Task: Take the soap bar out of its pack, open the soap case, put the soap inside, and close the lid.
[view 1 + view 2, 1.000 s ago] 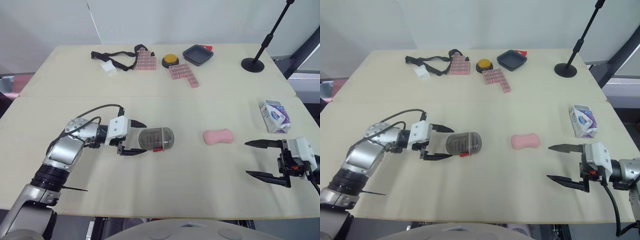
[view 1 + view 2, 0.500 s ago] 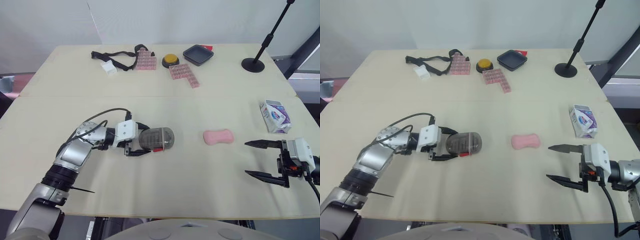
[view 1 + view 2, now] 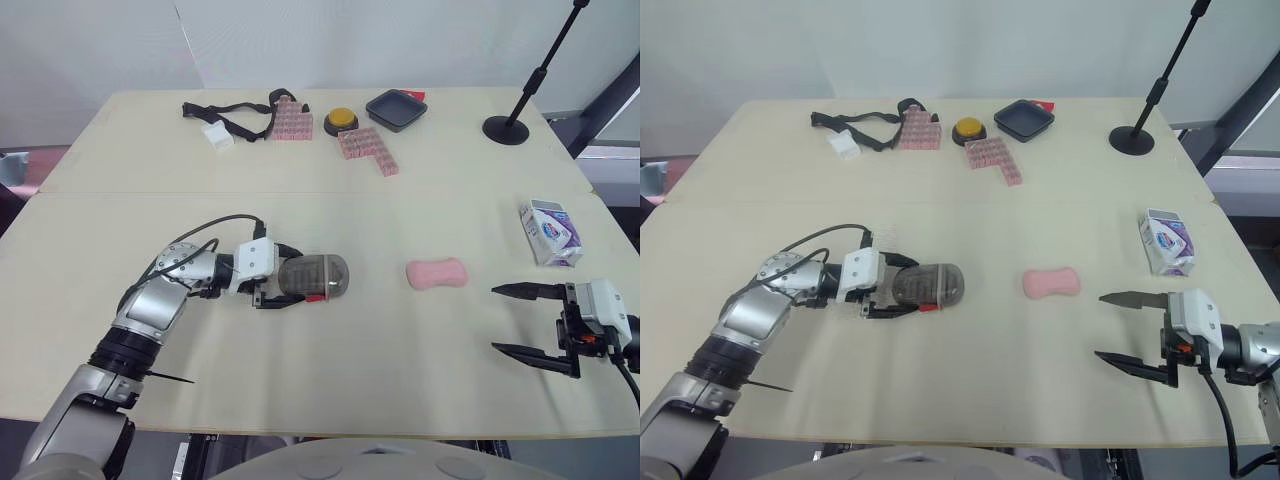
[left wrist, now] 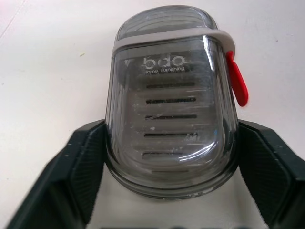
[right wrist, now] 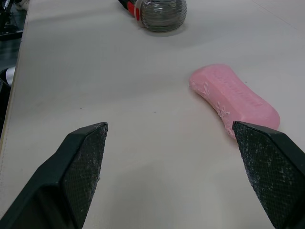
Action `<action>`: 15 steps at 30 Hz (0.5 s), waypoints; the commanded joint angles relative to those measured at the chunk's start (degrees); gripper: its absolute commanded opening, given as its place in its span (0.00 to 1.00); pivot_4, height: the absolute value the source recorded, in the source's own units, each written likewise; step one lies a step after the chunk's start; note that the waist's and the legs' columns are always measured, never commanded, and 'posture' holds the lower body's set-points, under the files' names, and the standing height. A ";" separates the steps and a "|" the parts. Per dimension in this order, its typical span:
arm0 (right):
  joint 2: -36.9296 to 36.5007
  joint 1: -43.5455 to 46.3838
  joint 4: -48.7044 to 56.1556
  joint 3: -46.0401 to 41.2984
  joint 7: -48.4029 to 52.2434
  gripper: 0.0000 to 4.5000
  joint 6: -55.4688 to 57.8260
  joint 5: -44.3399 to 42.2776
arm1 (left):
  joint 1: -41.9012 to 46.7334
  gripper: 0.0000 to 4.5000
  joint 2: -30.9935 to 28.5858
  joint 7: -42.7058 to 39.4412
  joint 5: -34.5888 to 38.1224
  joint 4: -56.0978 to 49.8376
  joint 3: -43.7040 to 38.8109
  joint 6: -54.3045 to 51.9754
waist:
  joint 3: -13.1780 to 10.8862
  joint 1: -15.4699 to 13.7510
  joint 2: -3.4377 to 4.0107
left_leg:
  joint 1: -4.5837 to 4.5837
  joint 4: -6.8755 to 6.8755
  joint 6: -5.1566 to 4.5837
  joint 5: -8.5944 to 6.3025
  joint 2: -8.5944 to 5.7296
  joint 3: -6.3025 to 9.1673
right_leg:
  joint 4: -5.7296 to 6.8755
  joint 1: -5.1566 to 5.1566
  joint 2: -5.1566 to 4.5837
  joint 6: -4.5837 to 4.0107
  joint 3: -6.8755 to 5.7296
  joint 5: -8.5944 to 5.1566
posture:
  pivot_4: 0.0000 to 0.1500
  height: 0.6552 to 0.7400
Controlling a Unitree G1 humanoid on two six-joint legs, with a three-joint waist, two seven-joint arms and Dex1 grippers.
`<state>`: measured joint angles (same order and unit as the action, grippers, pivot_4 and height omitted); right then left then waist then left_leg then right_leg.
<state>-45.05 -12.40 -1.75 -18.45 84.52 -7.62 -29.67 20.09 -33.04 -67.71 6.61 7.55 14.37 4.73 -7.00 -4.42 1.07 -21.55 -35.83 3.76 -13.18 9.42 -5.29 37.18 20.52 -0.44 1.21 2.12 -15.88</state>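
Soap case point(image 4: 171, 119): smoky, slotted, rounded plastic

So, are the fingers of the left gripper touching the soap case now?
Touching. The left wrist view shows the left gripper with both fingers pressed against the sides of the soap case, no gap on either side.

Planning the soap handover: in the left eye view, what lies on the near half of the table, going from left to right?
Left to right: smoky clear plastic soap case → pink waisted soap bar → white and purple soap pack.
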 commanded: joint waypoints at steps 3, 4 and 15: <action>-0.90 -0.20 0.26 -0.54 0.42 1.00 -0.52 -0.29 | 0.95 0.77 -0.24 0.36 -0.41 0.43 -0.46 2.64 | 0.00 0.01 0.00 | 0.00 0.00 0.00 0.00 0.00 0.00 | 0.00 0.00 0.00 0.00 0.00 0.00 | 1.00 1.00; -0.93 -0.26 0.27 -0.56 0.44 1.00 -0.52 -0.30 | 0.98 0.77 -0.19 0.32 -0.33 0.55 -0.49 2.85 | 0.00 0.00 0.00 | 0.00 0.00 0.00 0.00 0.00 0.00 | 0.00 0.00 0.00 0.00 0.00 0.00 | 1.00 1.00; -12.12 7.95 19.45 -0.14 -20.28 1.00 50.13 -26.55 | 2.31 0.77 1.18 1.35 2.33 0.93 -4.21 20.27 | 0.01 -0.08 0.04 | 0.10 0.04 0.08 0.05 0.04 0.00 | -0.03 -0.14 0.09 0.01 0.05 0.01 | 1.00 1.00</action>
<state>-55.57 -6.54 13.41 -18.29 70.07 31.57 -47.48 21.78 -32.16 -67.29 7.71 10.17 11.76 21.74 -6.99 -4.50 1.12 -21.41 -35.77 3.97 -13.07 9.47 -5.30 37.15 20.39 -0.36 1.23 2.18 -15.87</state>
